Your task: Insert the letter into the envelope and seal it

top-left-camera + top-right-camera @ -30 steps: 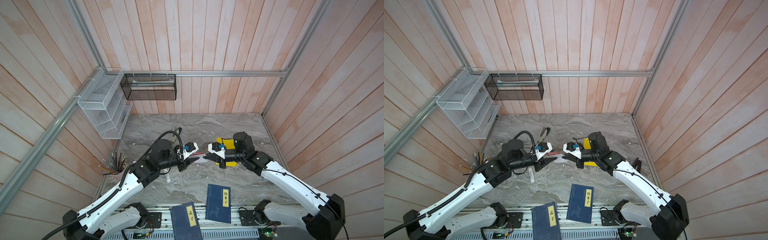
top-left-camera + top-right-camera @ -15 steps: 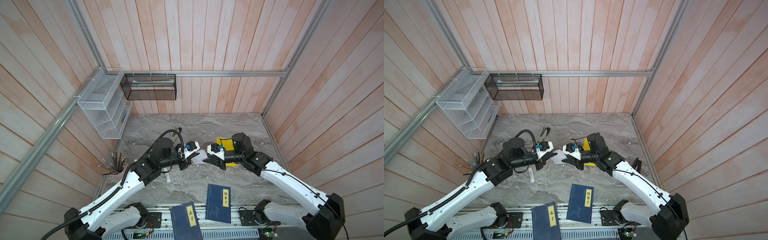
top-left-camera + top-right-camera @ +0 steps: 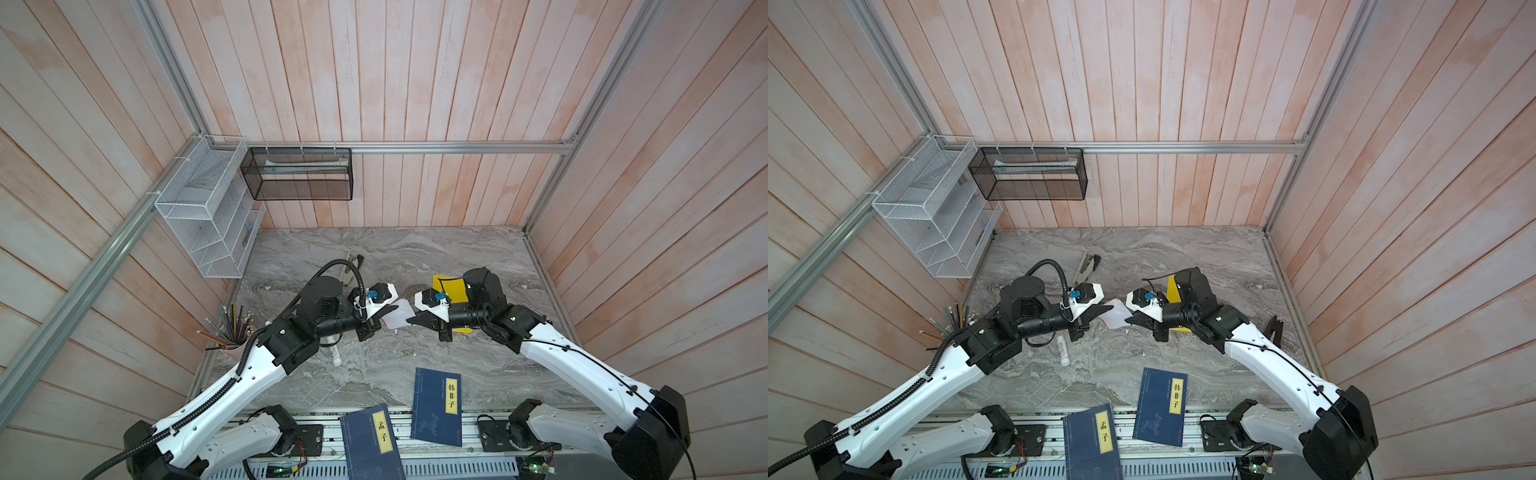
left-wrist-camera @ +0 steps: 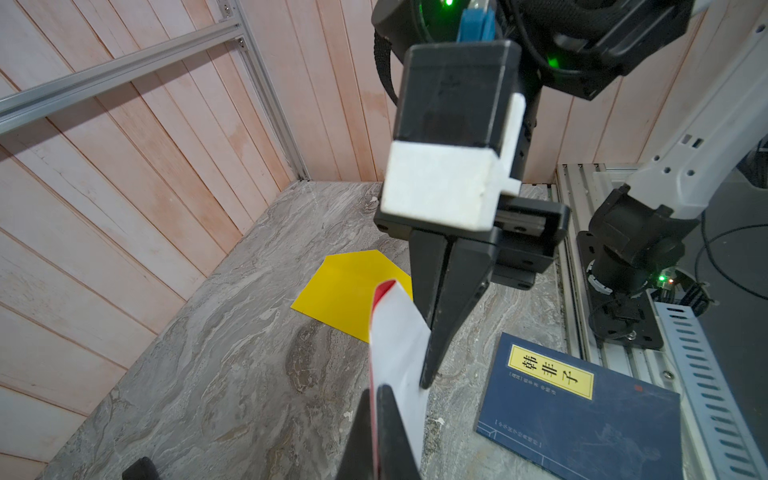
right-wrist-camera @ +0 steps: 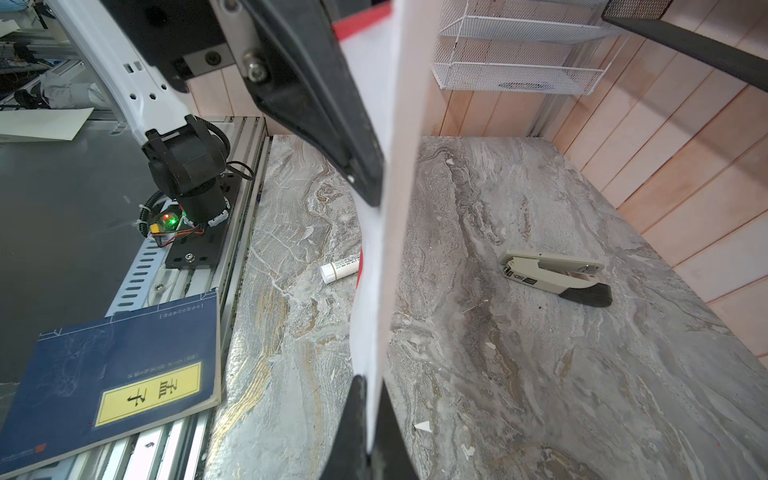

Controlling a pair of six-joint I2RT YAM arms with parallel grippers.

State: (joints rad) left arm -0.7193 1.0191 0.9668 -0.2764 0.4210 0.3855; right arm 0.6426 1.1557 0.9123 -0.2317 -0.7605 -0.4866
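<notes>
**Above the grey marble tabletop (image 3: 415, 257), a thin pink-white paper letter (image 3: 398, 318) with a red edge is pinched from both ends**

Wood-slat walls close the table in on three sides. Over its middle the black-fingered left pincer (image 3: 385, 312) and right pincer (image 3: 412, 321) face each other tip to tip, with the letter between them, lifted clear of the marble.

In the left wrist view the left pincer is clamped on the near end of the sheet, and the red edge runs down between its fingers. The right pincer's fingers are drawn together on the far end. The right wrist view agrees: the paper runs edge-on from that pincer's own closed fingers up to the left one.

The bright yellow flat paper envelope (image 3: 451, 284) lies on the marble, partly under the right arm and apart from the letter. Its tapered flap shows in the left wrist view, but I cannot tell whether the mouth beneath it is open.

This looks like a handover or regrasp, and nothing has been inserted yet. Next, one pincer should release while the other turns the sheet flat and aims an edge at the mouth. The freed pincer will probably have to steady the envelope, since thin paper buckles easily. A dark blue book with a yellow title label (image 3: 436, 405) lies well apart near the front edge.
</notes>
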